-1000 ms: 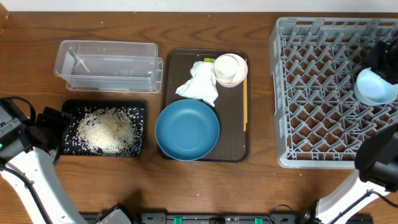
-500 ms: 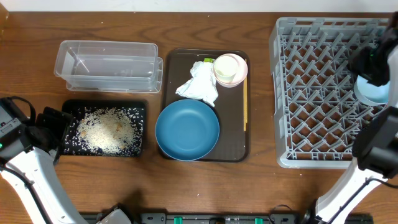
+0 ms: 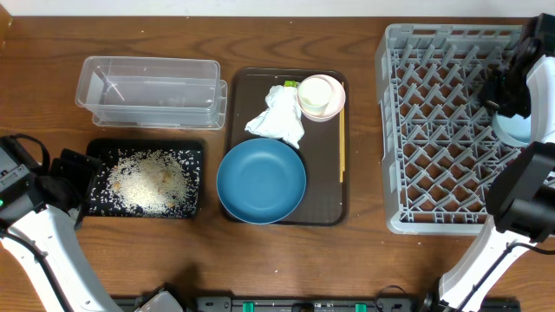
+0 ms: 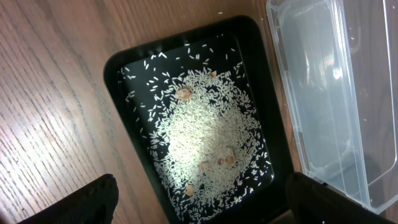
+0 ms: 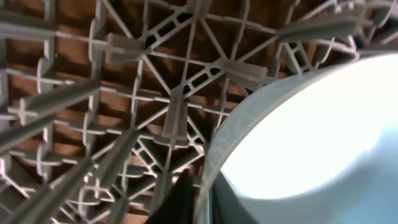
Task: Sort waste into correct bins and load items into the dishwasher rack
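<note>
My right gripper (image 3: 510,94) is shut on the rim of the small light blue bowl (image 3: 523,132), resting face-up, tilted, on the pegs at the right side of the grey dishwasher rack (image 3: 451,130); the rim (image 5: 261,124) fills the right wrist view, pinched in the gripper (image 5: 198,199). My left gripper (image 3: 76,178) is open and empty over the left end of the black tray (image 3: 195,208), which holds rice (image 3: 147,180) (image 4: 205,137). The napkin (image 3: 277,117), green wrapper (image 3: 290,84), cup (image 3: 321,95), large blue bowl (image 3: 260,180) and chopsticks (image 3: 342,147) lie together. The small white piece is not visible.
The clear container (image 3: 152,91) (image 4: 329,93) stands behind the black tray. The brown serving tray (image 3: 251,87) sits at the table's middle and carries the napkin, cup, bowl and chopsticks. Bare wood lies between it and the rack.
My right gripper has come down and closed on the rim of the small light blue bowl, which already lay face-up on the rack. The left arm has not moved.
</note>
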`<state>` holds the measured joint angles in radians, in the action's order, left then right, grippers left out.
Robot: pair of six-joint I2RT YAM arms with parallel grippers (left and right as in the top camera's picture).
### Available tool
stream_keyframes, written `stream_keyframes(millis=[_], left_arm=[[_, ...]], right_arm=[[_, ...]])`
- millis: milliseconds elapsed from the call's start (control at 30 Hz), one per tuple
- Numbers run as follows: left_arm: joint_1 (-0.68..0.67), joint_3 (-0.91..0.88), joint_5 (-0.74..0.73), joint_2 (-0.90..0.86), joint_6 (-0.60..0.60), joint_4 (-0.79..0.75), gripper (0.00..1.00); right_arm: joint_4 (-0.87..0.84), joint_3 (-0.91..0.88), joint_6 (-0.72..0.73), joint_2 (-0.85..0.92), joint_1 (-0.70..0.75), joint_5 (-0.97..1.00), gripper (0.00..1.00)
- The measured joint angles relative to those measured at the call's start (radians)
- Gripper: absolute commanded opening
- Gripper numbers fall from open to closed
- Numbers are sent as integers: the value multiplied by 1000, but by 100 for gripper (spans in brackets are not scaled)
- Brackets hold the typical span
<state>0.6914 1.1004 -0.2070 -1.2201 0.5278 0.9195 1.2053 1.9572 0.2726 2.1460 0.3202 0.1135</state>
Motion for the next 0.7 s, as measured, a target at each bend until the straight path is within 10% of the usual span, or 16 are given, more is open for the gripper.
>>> stream_keyframes(millis=[433, 700], left_arm=[[0, 0, 0, 0, 0, 0, 89], [0, 0, 0, 0, 0, 0, 89]], right_arm=[[33, 5, 4, -121, 24, -30, 1], [58, 7, -72, -242, 280, -368, 1]])
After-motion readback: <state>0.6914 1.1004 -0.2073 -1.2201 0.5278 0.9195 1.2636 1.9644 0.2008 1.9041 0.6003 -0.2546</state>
